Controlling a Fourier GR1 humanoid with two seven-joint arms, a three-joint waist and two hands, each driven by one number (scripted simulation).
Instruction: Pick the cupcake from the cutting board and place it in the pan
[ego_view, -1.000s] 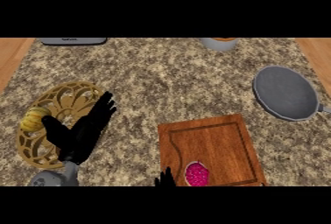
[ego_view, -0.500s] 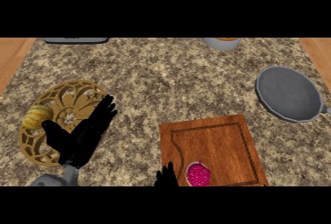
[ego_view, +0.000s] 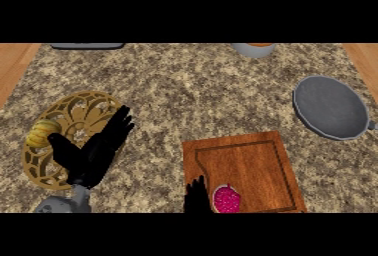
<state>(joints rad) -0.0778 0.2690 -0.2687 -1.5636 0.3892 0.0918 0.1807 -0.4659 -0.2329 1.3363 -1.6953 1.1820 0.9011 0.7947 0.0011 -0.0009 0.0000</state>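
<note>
Starting at the far left, we see a strip of wooden floor (ego_view: 15, 65) beside the speckled stone worktop (ego_view: 192, 95). On the worktop's left part lies a round golden trivet (ego_view: 74, 112) with cut-out patterns, and a small yellow-orange fruit (ego_view: 43, 129) sits at its left rim. Over the trivet's right side we find the left robot hand (ego_view: 96, 152), black, with its fingers straight and spread and pointing up and to the right; it holds nothing. Its grey forearm (ego_view: 70, 202) comes in from the lower edge.

At the top edge, left of the middle, we see a dark flat thing (ego_view: 87, 46), cut off by the view. Moving on to the middle, the right robot hand (ego_view: 196, 195) shows only as a few black fingers rising from the lower edge, at the left border of the wooden cutting board (ego_view: 247, 160). We cannot tell whether these fingers are open or curled. Just beside them, on the lower left part of the board, stands the cupcake (ego_view: 227, 199) with a pink top; we cannot tell whether the fingers touch it.

Further right, at the top edge, a grey cup (ego_view: 253, 49) with an orange filling stands. At the far right lies the grey pan (ego_view: 330, 107), well apart from the cupcake.
</note>
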